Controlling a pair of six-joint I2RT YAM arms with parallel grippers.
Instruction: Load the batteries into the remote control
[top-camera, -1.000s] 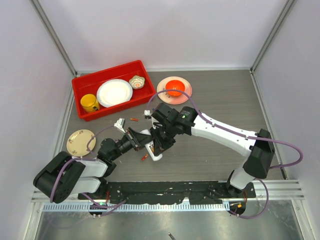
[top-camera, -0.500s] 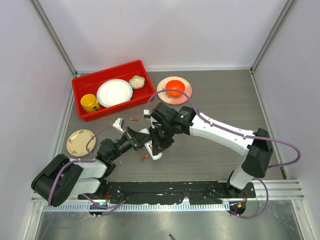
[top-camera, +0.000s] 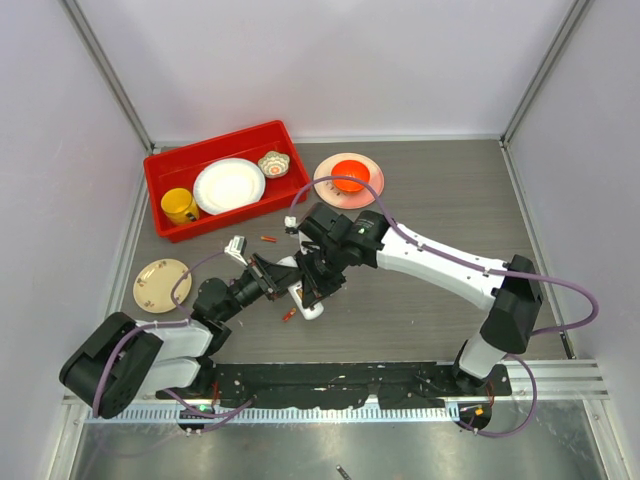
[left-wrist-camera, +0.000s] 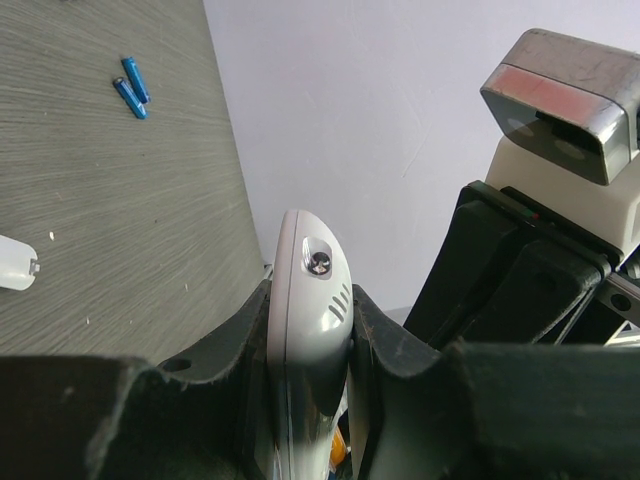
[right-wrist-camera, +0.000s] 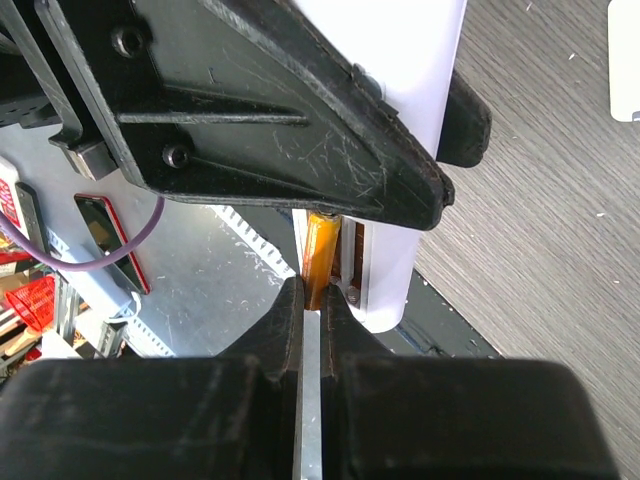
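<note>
My left gripper (left-wrist-camera: 310, 340) is shut on the white remote control (left-wrist-camera: 305, 300) and holds it on edge above the table; in the top view the remote (top-camera: 304, 300) sits between both grippers. My right gripper (right-wrist-camera: 313, 300) is shut on an orange battery (right-wrist-camera: 320, 255), whose far end lies against the remote's (right-wrist-camera: 420, 120) open recess. Two blue batteries (left-wrist-camera: 130, 88) lie on the table. Two orange-red batteries (top-camera: 268, 240) (top-camera: 288, 314) lie near the arms. A small loose white piece (left-wrist-camera: 15, 262) lies apart on the table.
A red bin (top-camera: 170, 165) at the back left holds a yellow cup (top-camera: 179, 206), a white plate (top-camera: 229, 185) and a small bowl (top-camera: 273, 163). A pink plate with an orange bowl (top-camera: 348, 176) stands beside it. A tan plate (top-camera: 161, 283) lies at the left.
Both grippers, with the remote and the battery, have stayed almost in place. Nothing was let go.
</note>
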